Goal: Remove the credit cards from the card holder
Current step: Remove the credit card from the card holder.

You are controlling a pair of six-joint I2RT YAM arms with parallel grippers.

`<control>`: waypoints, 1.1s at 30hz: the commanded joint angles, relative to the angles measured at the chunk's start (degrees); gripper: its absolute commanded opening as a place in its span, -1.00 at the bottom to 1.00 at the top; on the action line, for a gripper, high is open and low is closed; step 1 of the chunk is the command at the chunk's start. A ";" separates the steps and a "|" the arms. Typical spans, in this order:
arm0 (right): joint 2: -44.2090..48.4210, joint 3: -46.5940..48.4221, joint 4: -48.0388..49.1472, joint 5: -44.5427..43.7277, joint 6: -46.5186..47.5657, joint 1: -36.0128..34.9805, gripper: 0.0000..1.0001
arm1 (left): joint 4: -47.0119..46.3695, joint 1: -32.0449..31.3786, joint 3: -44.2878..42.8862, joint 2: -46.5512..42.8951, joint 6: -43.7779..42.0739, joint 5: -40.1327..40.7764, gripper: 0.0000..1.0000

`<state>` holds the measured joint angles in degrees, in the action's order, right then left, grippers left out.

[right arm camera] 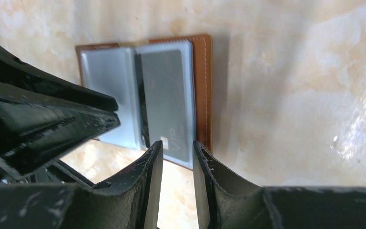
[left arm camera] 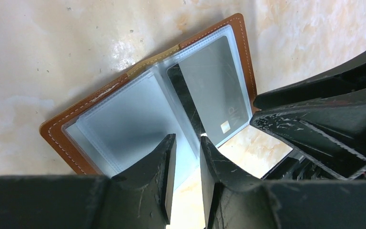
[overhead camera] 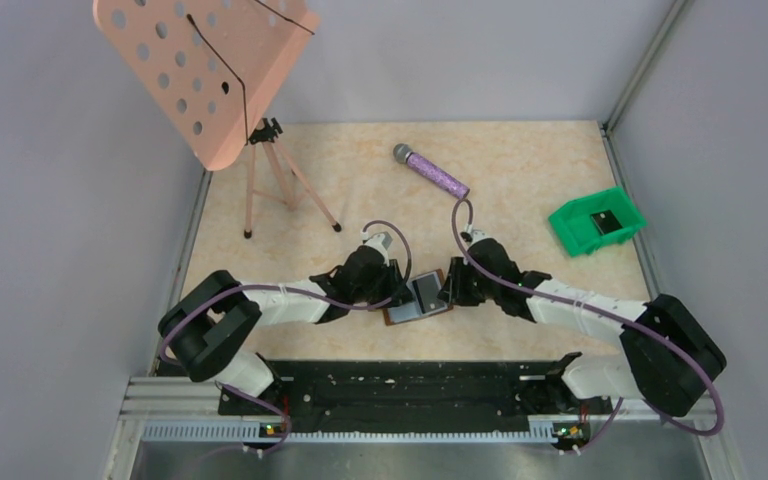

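- Pale grey walls (overhead camera: 50,250) close the left, far and right sides, well beyond both end effectors.
- The bench (overhead camera: 520,160) under them is beige, marbled and glossy.
- A pink perforated music stand (overhead camera: 200,70) on a tripod stands far off to the left of the left end effector (left arm camera: 188,143).
- A green bin (overhead camera: 568,225) holding a dark flat item (overhead camera: 605,222) sits well to the right of the right end effector (right arm camera: 174,148).
- A purple microphone (overhead camera: 430,172) lies beyond both, clear of them.
- The card holder (overhead camera: 422,298) lies open between the end effectors. Each has its fingers narrowly parted at the holder's edge, with bench showing through the gap.
- A grey card (right arm camera: 167,95) in its clear sleeve ends just at the right end effector's gap.
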<state>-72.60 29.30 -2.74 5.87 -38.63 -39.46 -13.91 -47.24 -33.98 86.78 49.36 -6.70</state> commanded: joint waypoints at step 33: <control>-5.40 -2.20 5.36 0.59 0.93 0.88 -1.00 | -5.88 0.13 1.42 1.94 -1.59 1.03 -0.39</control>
<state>-78.78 28.53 3.44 6.15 -37.50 -39.20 -16.56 -47.24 -33.52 88.20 48.66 -6.94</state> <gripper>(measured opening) 0.012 0.302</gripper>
